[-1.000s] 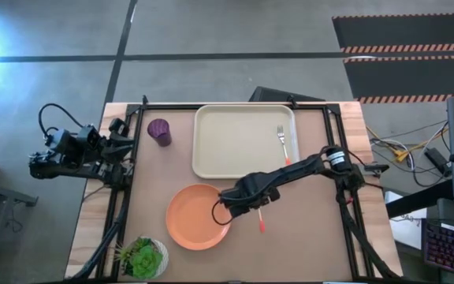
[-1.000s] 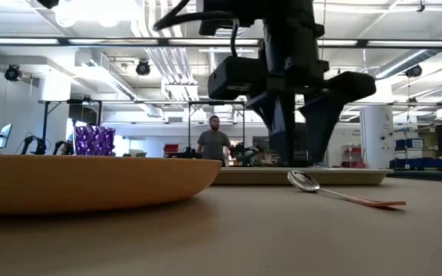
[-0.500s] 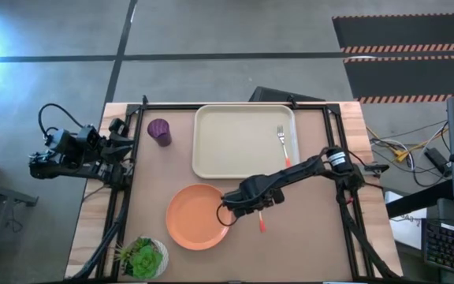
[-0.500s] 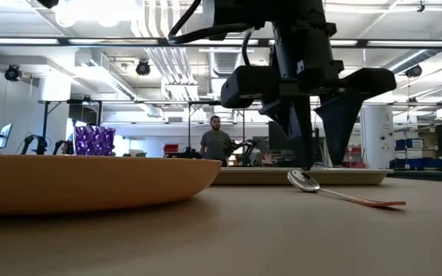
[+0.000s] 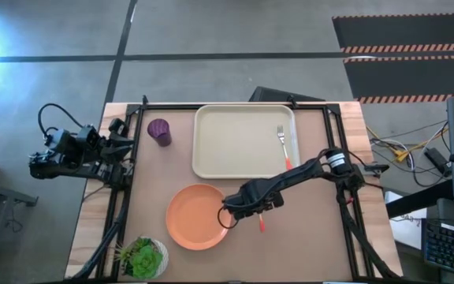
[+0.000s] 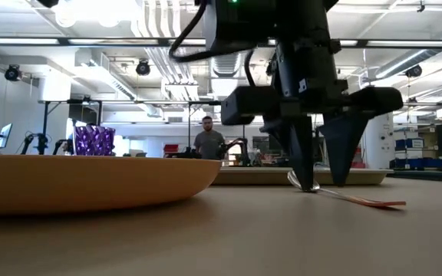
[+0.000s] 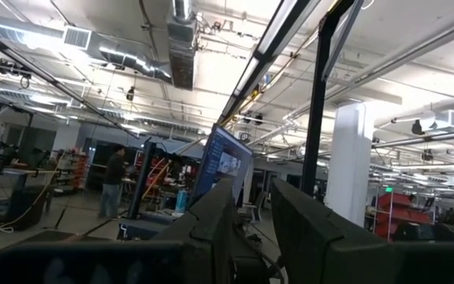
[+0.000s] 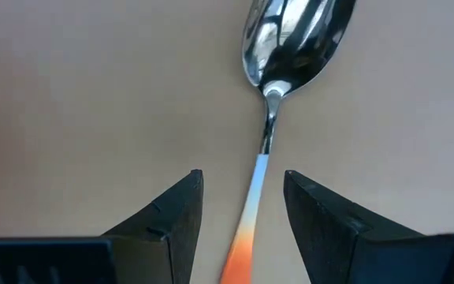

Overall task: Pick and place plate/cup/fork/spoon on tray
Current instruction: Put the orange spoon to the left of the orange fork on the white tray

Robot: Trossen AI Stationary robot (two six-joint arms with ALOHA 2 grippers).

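The right gripper (image 8: 243,207) stood low over the brown tabletop (image 5: 306,244), its two dark fingers (image 8: 176,211) spread wide on either side of the small spoon with a silver rounded bowl and an orange-red handle (image 8: 268,134). The spoon lay flat on the tabletop, its handle running between the fingers without touching either one. In the low view the fingertips reached the tabletop at the spoon's bowl (image 6: 304,182). From above, the spoon sat just beside the round flat orange plastic plate (image 5: 191,218), below the large cream rectangular plastic tray (image 5: 235,142). The small fork with silver tines and an orange-red handle (image 5: 283,144) lay inside the tray near its right rim. The small purple plastic tumbler (image 5: 159,132) stood upright left of the tray. The left gripper (image 7: 251,229) waited off the tabletop's left edge, its fingers narrowly parted and holding nothing.
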